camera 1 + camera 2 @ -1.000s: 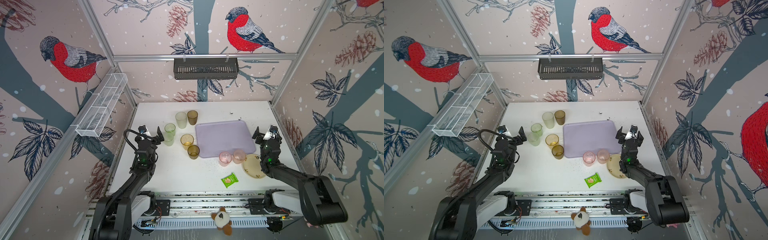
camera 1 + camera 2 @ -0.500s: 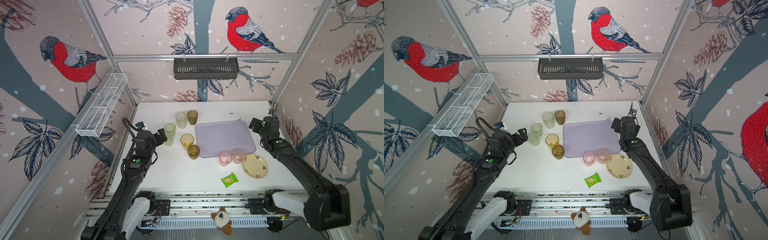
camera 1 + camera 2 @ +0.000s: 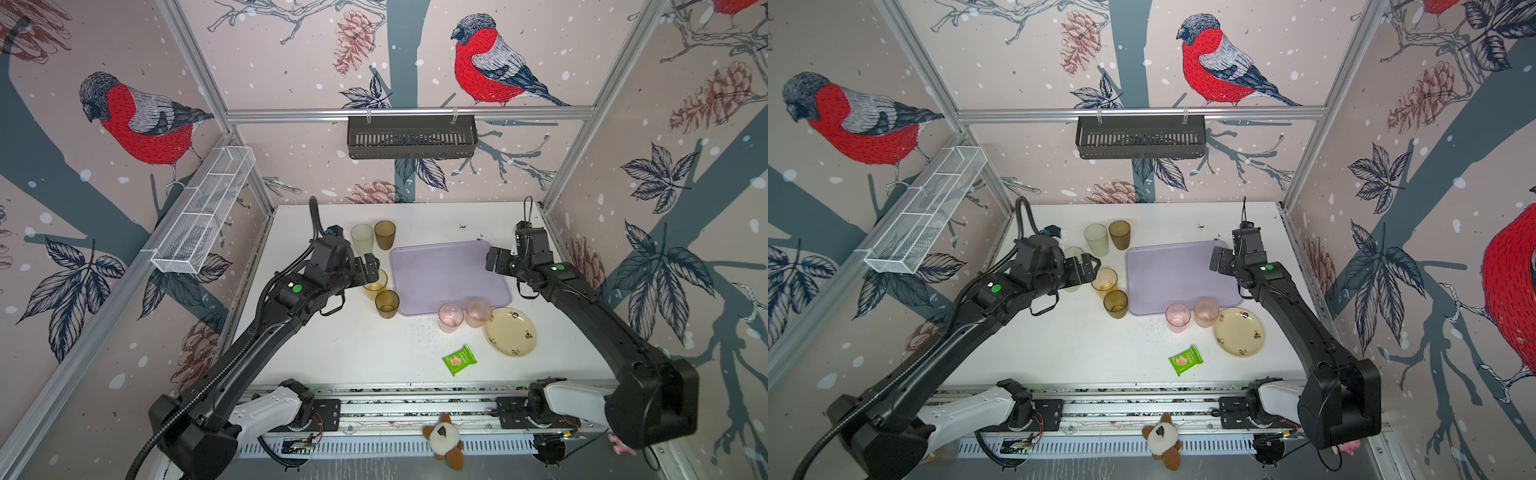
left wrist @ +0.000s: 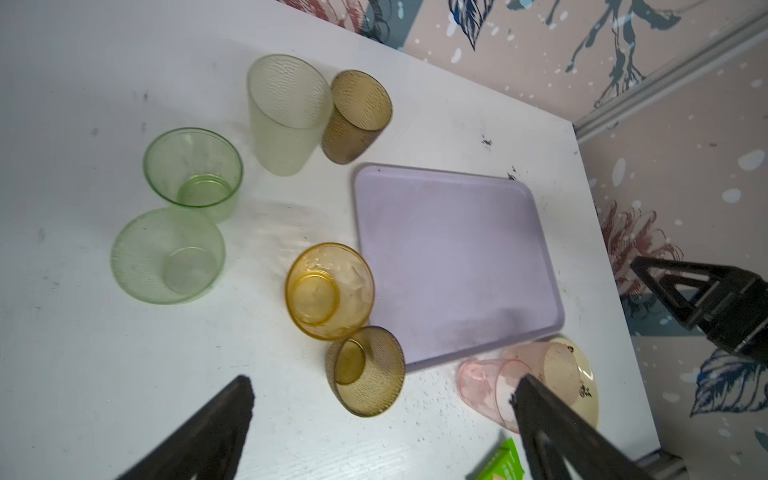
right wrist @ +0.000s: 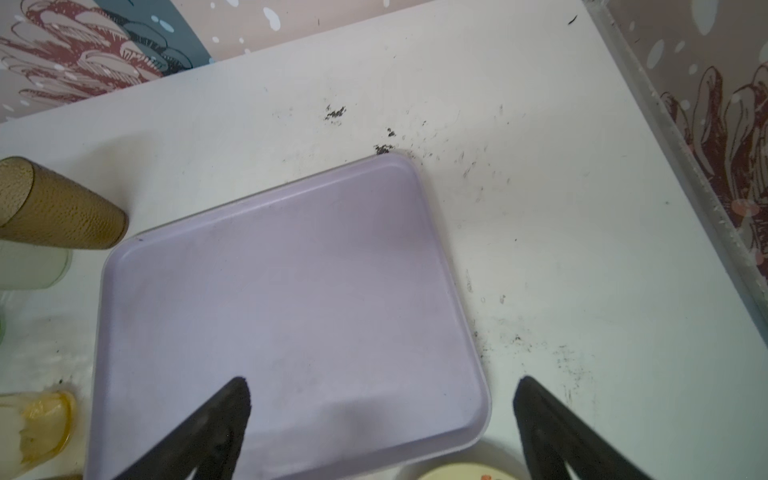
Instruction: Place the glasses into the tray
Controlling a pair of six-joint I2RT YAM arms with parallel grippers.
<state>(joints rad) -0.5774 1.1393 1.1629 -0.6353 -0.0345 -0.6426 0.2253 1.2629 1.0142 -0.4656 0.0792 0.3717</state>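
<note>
The empty lilac tray (image 3: 449,278) lies mid-table. Left of it stand a frosted glass (image 3: 362,239), two brown glasses (image 3: 385,235) (image 3: 387,304) and an amber glass (image 3: 376,284). Two pink glasses (image 3: 450,317) (image 3: 478,312) stand at its near edge. The left wrist view also shows two green glasses (image 4: 193,168) (image 4: 168,254). My left gripper (image 3: 365,268) hovers open above the amber glass, holding nothing. My right gripper (image 3: 498,259) hangs open over the tray's right edge (image 5: 465,291), also holding nothing.
A cream flowered plate (image 3: 510,332) sits right of the pink glasses, a green snack packet (image 3: 459,360) nearer the front. A black slotted basket (image 3: 411,136) hangs on the back wall, a white wire rack (image 3: 203,216) on the left wall.
The left arm has risen from near the table's left side. The left gripper swung right to the amber glass; the right gripper moved back and left to the tray's right edge. Both stayed open.
</note>
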